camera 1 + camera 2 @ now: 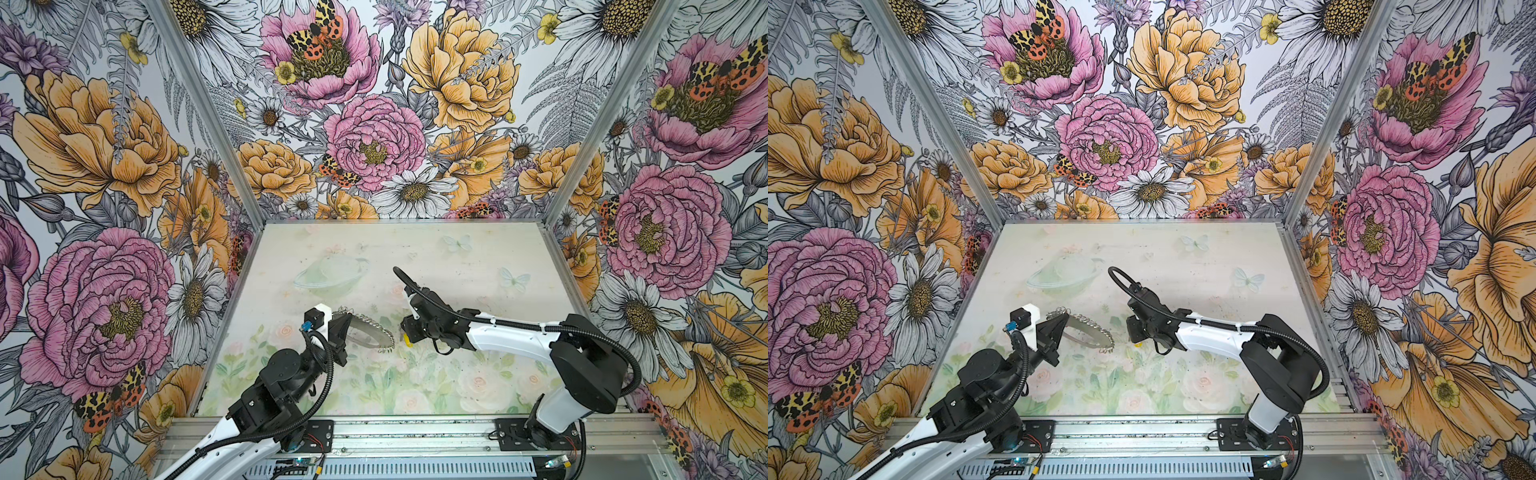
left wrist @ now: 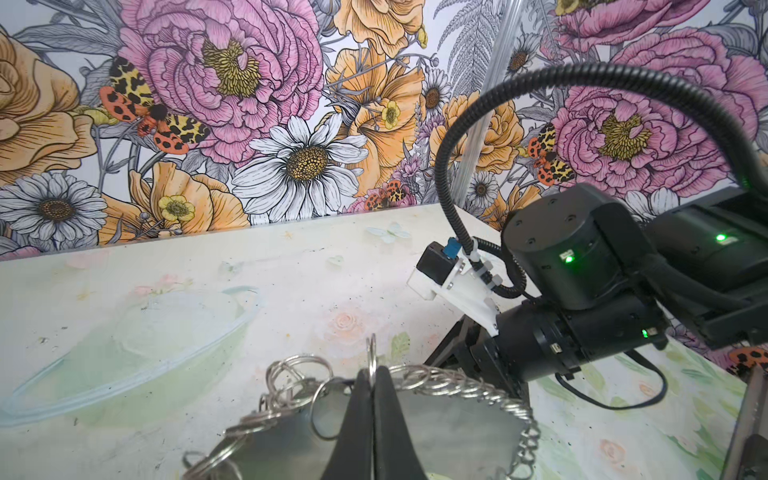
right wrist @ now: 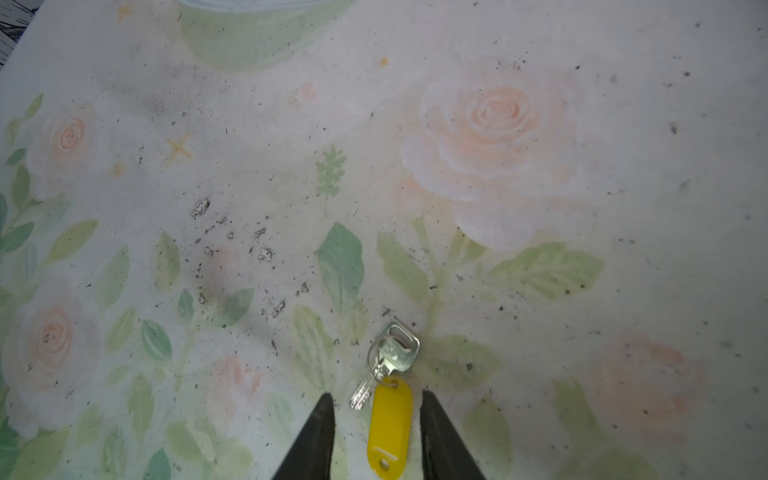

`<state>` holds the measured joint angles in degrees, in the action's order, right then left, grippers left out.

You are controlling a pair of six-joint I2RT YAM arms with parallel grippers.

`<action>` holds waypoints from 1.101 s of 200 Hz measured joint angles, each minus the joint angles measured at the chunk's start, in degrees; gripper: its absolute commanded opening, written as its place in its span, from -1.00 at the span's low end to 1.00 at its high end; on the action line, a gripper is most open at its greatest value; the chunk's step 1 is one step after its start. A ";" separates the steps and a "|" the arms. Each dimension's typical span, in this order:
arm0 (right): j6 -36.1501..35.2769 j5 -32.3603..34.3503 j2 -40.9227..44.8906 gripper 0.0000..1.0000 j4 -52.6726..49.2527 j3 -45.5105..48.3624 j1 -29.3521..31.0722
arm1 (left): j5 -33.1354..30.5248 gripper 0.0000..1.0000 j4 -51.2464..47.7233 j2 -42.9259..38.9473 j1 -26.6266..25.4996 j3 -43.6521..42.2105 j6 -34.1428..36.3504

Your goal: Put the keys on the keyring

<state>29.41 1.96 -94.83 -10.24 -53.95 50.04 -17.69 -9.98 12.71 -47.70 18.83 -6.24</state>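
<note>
Along the near edge of the bench, we find both arm bases bolted to an aluminium rail.

Further in, about midway between the near and far edges and a little left of centre, the left gripper is clamped fully closed on the keyring. In the left wrist view its fingers meet with no gap and pinch one of the split rings on the hoop's rim. That ring stands upright above the fingertips. The hoop is tilted. We cannot tell whether its low side touches the bench.

Just to the right of the keyring, near the bench centre, the right gripper points down at the surface. Its jaws stand narrowly apart and hold nothing. The yellow tag lies flat on the bench between them. We see a clear gap on one side. On the other side, tag and finger are close, and we cannot tell whether they touch. The silver key lies just beyond the fingertips, joined to the tag by a small ring. In both top views only a yellow end of the tag shows under the gripper. Key and keyring are apart.

Toward the far edge, the bench print shows a pale green bowl shape. Beyond that edge rise the floral walls.
</note>
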 measured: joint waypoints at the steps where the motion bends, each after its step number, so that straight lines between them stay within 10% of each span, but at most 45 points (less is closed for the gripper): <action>1: 0.00 0.02 -0.11 -0.25 -0.02 -0.09 0.04 | -0.17 -1.00 -0.13 -0.15 0.00 -0.02 -0.02; 155: 2.05 7.58 -14.56 -0.10 -13.84 -14.08 4.28 | -2.69 -1.00 -4.85 -5.14 0.00 -3.10 -0.48; 220: 1.38 10.75 -15.19 -0.48 -16.98 -15.21 4.52 | -2.67 -1.00 -4.85 -5.14 0.11 -3.43 -0.48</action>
<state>30.79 12.71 -110.02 -27.22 -69.17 54.57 -20.36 -14.83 7.57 -47.59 15.40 -6.72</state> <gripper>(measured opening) 0.293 0.050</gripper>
